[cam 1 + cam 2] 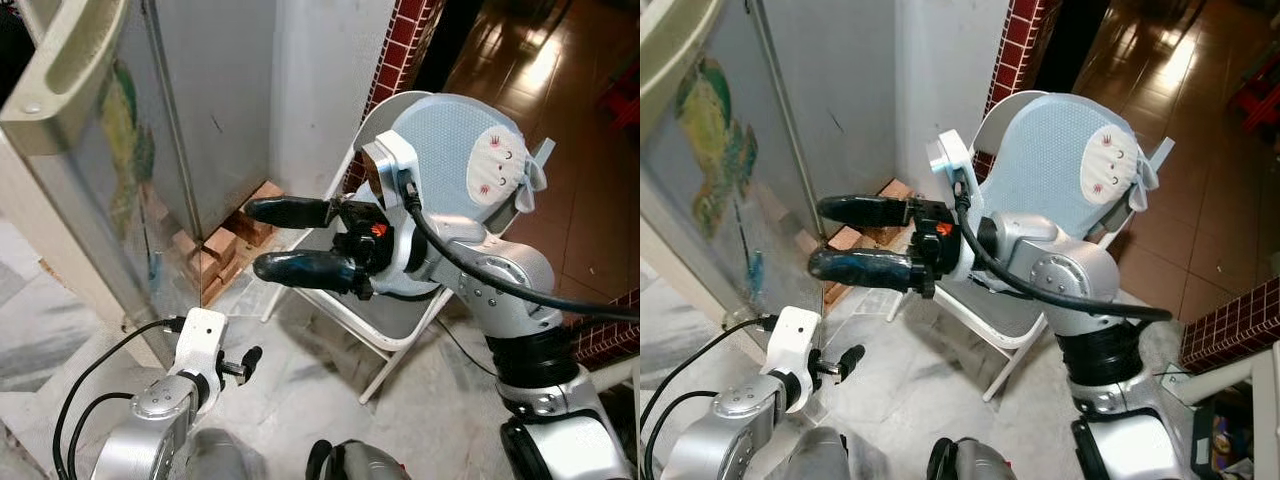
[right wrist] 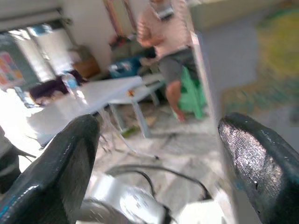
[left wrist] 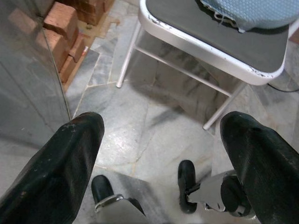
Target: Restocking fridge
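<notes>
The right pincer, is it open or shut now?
Open. The right pincer is raised beside the fridge, its two black fingers held apart with a clear gap and nothing between them.

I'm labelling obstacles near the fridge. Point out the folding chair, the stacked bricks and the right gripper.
folding chair [image 1: 372, 312]: left eye view, on the dark seat.
stacked bricks [image 1: 213, 258]: left eye view, on a brick's top face.
right gripper [image 1: 262, 238]: left eye view, midway between its open fingertips.

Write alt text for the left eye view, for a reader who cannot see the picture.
The robot's right hand, its two black fingers open and holding nothing, is raised sideways toward a grey fridge door. Behind it a white folding chair with a blue cushion stands on a marble floor beside stacked bricks; the left hand hangs low.
</notes>
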